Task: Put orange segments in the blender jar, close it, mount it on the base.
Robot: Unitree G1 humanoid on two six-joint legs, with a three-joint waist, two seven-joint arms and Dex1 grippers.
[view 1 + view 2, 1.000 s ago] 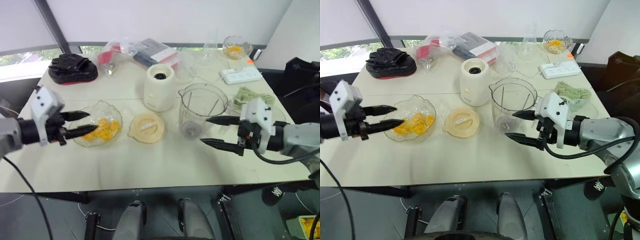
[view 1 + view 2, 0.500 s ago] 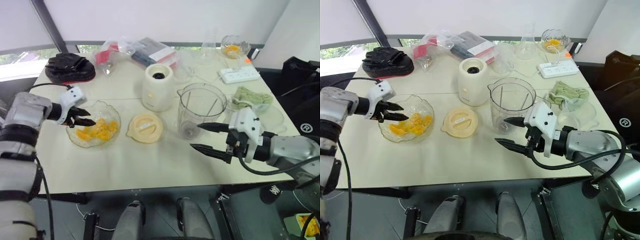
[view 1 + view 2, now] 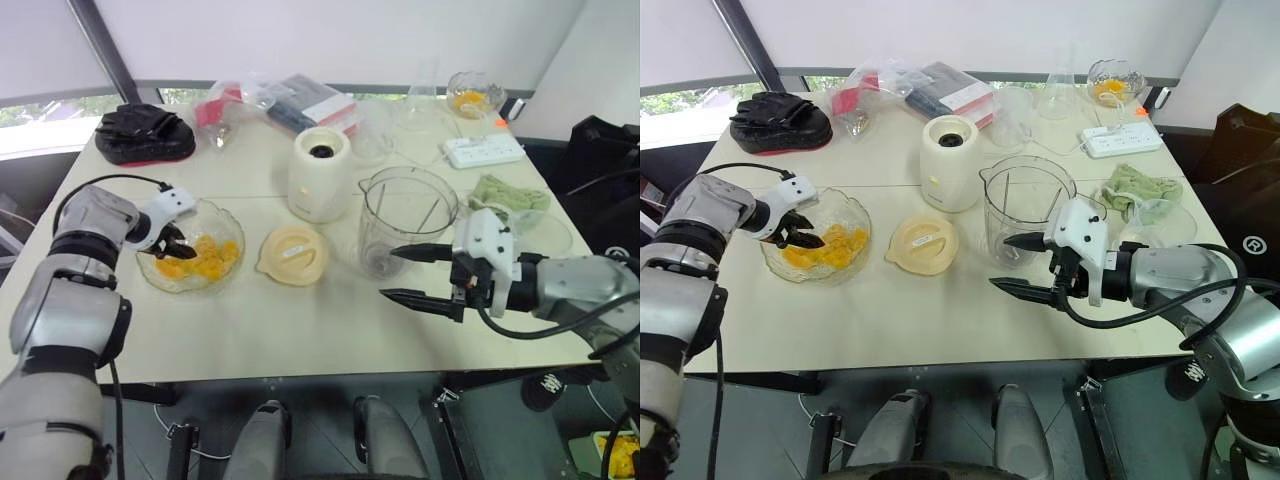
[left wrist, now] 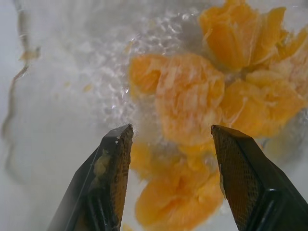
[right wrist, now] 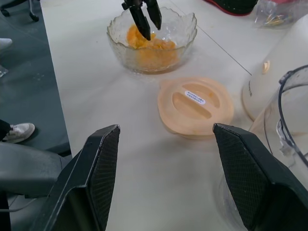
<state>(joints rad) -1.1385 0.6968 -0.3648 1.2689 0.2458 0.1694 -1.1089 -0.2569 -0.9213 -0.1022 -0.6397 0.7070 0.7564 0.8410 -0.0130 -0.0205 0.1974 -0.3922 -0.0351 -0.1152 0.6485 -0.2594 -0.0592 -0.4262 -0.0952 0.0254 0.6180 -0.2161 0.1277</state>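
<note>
Left end effector: hanging wide over orange segments in the bowl.
Right end effector: hovering wide beside the blender jar.
Right wrist view: showing lid, floor.
Worktop: cream.

— Where was the left tool?
— Tilted steeply down, forearm bent inward; its two black fingers stood apart, nothing pinched between them.
— And the right tool?
— Held nearly level, pointing toward the robot's left; fingers spread wide, empty.
</note>
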